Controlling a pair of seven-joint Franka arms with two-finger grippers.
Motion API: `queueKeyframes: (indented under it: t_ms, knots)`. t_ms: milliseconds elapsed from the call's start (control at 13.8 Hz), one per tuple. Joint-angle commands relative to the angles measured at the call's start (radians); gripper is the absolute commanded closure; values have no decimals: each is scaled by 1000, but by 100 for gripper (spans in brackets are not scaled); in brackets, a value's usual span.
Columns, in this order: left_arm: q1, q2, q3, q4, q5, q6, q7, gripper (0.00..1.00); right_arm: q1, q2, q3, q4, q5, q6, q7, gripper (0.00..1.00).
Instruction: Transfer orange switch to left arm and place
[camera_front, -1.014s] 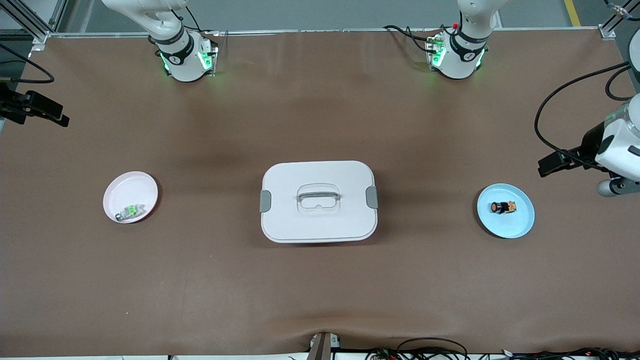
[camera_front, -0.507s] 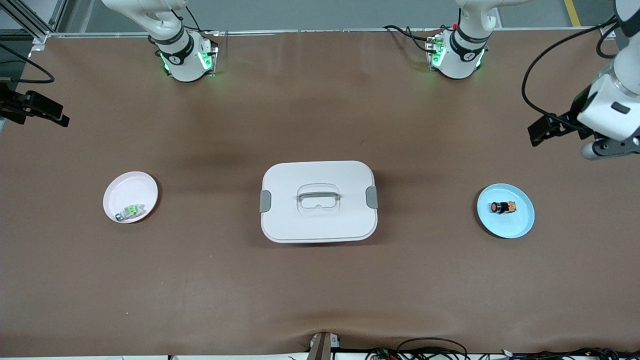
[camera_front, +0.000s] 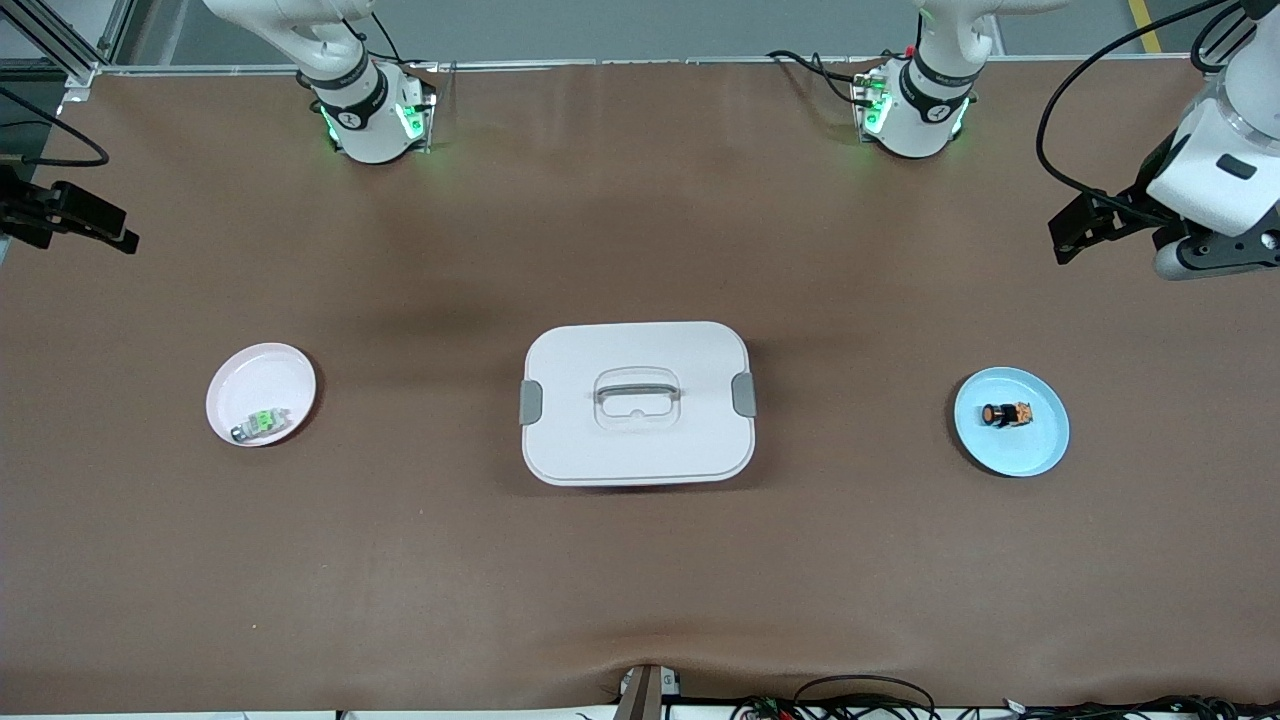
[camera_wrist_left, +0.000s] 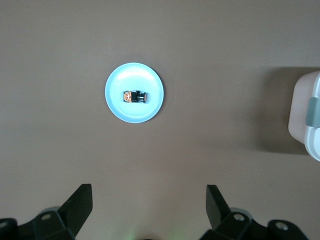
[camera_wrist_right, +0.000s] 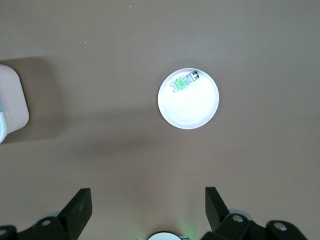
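The orange switch (camera_front: 1005, 413) lies on its side on a small blue plate (camera_front: 1042, 450) toward the left arm's end of the table. It also shows in the left wrist view (camera_wrist_left: 135, 96). My left gripper (camera_wrist_left: 148, 193) is open and empty, high over the bare table beside the blue plate; its hand (camera_front: 1205, 250) shows at the edge of the front view. The white box (camera_front: 637, 440) stands in the middle of the table. My right gripper (camera_wrist_right: 148, 195) is open and empty, high over the table near a pink plate (camera_wrist_right: 190, 111).
The pink plate (camera_front: 262, 372) toward the right arm's end holds a small green-and-silver switch (camera_front: 260, 424). The box's corner shows in the left wrist view (camera_wrist_left: 306, 115) and the right wrist view (camera_wrist_right: 12, 100). The brown table mat (camera_front: 640, 580) lies bare around them.
My left arm's hand has moved away from the blue plate toward the robots' bases. The right arm, the switch, the plates and the box have not moved.
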Motion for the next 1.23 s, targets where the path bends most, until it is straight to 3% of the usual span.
queueKeyframes:
  t_ms: [0, 652, 1159]
  knots:
    - [-12, -63, 57, -74, -52, 8, 66, 0, -18, 2, 17, 12, -12, -7, -8, 0]
    - [-11, -149, 89, -161, -60, 8, 142, 0, -18, 2, 17, 12, -10, -6, -8, 0]
    - [-14, -159, 97, -149, -61, -20, 162, 0, -20, 2, 17, 12, -13, -7, -8, 0]
